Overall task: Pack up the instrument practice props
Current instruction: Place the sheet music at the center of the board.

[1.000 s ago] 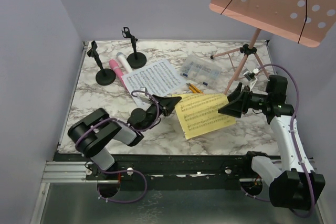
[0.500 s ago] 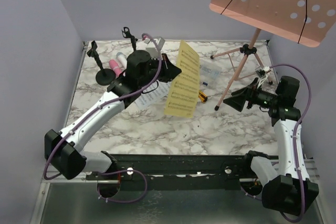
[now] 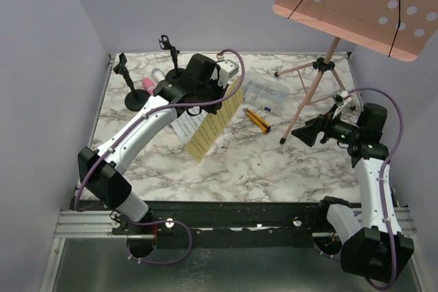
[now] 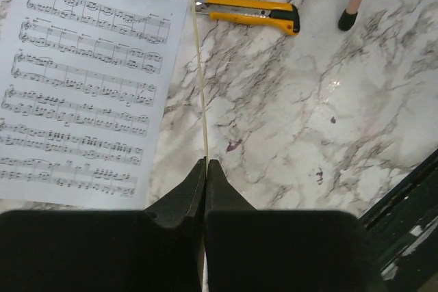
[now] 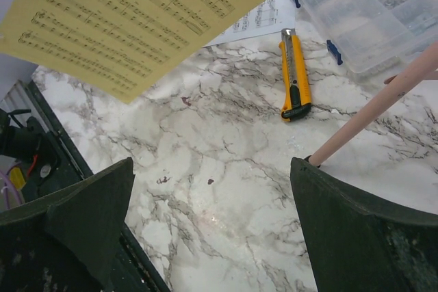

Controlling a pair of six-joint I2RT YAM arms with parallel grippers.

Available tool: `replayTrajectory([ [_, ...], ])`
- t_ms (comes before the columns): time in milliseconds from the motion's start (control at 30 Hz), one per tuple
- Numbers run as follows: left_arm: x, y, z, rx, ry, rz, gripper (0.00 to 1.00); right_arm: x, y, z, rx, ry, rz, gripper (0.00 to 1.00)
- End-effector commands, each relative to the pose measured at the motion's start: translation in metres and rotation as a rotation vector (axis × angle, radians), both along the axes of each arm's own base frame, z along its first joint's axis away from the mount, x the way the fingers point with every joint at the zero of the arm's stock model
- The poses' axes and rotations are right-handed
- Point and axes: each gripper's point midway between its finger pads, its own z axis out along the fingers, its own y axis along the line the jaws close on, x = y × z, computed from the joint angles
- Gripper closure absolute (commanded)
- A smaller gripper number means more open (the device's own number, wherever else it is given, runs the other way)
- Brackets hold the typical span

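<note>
Left hand [image 4: 205, 163]: clenched on one edge of the yellow sheet-music page [image 3: 213, 120], held tilted and edge-on above the tabletop [image 4: 328, 100]. Beneath it: white sheet-music page [image 4: 82, 87], lying flat. Just beside that: yellow-and-black utility knife [image 4: 246, 15], blade end towards the clear compartment box [image 3: 263, 94]. Box cells hold small parts, too small to name. Right hand [image 5: 212, 189]: released, jaws wide, nothing between them, over bare marble near one leg of the pink music rack [image 3: 356, 5], standing at far right. Far left: two black mic holders [image 3: 137, 98], upright. Between them: pink microphone [image 3: 148, 88] and white microphone [image 3: 159, 75], lying flat, partly hidden by the left arm.
</note>
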Motion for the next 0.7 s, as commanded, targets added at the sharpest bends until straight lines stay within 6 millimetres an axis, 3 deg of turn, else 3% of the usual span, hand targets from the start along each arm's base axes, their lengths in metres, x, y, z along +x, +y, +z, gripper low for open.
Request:
replayTrajectory([
  [0,0.01,0.022,-0.024,0.206,-0.006,-0.083,1.0,0.006,-0.008,0.002,-0.053,-0.056,-0.035,0.0],
  [300,0.059,0.039,-0.049,0.285,0.015,-0.058,1.0,0.005,-0.01,0.003,-0.074,-0.076,-0.053,0.0],
  [667,0.126,0.086,-0.069,0.332,0.002,0.122,1.0,0.005,-0.01,0.001,-0.075,-0.077,-0.053,0.0],
])
